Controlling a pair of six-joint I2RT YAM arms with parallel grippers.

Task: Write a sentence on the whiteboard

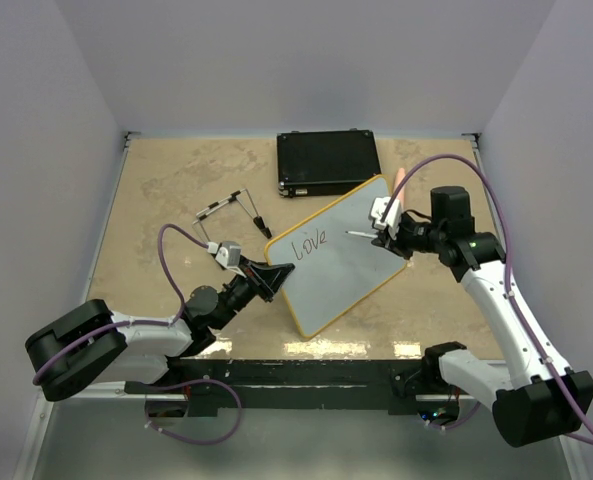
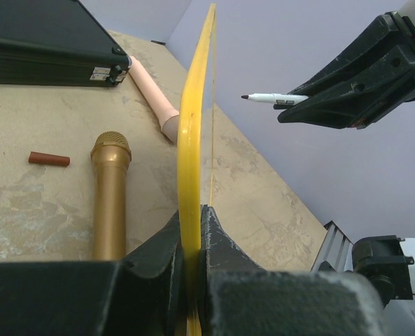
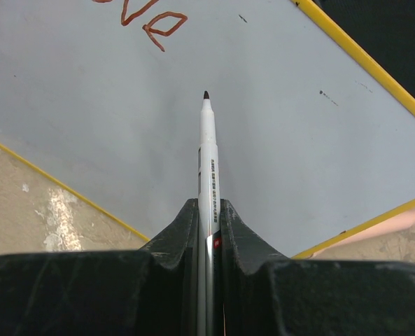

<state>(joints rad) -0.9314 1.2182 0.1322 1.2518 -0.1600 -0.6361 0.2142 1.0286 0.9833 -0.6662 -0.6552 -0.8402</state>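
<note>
Nearest, the left gripper (image 1: 268, 279) is pinched on the yellow-framed whiteboard (image 1: 348, 262) at its lower left edge; in its wrist view the two black fingers (image 2: 224, 245) press on either side of the frame, which runs edge-on up the picture. Across the pale face, the word "Love" (image 1: 309, 241) stands in slanted cursive near the upper left part of the board. It looks dark from above and reddish in the right wrist view.

On the board's right side the right gripper (image 1: 388, 232) is clamped on a white marker pen (image 3: 208, 157), uncapped, its black tip pointing at the face below and right of the writing. The left wrist view shows a gap between the tip and the board, so the two are apart.

Beyond the board in the left wrist view, a gold microphone (image 2: 109, 199), a small red-brown cylinder (image 2: 49, 159) and a pink tube (image 2: 153, 93) lie on the beige table (image 1: 166, 180). Farthest back sits the black case (image 1: 328, 160), closed, just beside the board's far corner
</note>
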